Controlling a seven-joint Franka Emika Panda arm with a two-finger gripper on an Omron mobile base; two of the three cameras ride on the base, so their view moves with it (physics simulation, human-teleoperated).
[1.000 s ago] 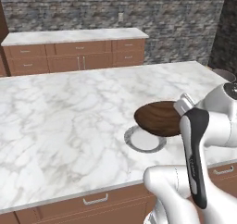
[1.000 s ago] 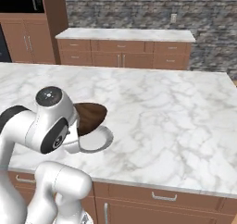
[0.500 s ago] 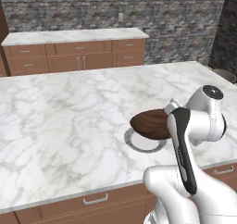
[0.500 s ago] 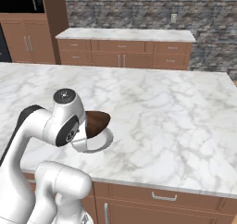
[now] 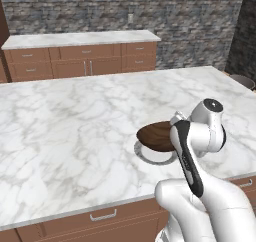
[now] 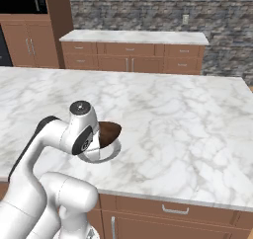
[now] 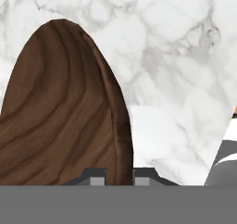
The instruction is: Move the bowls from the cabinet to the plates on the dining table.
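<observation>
Item: dark brown bowl (image 5: 156, 135), wood-grained, tilted, held just above the plate (image 5: 152, 155) near the front edge of the tabletop (image 5: 75, 121).
Claw (image 7: 115, 174): clamped on the bowl's rim, one finger either side.
Bowl contents: nothing visible inside.
Plate contents: bare; pale rim showing beneath the bowl.
Step in hand: setting bowl on plate.
Handling advice: level the bowl, centre it over the plate, lower until it rests, only then release.
Risk: a tilted release may let it slide off.
</observation>
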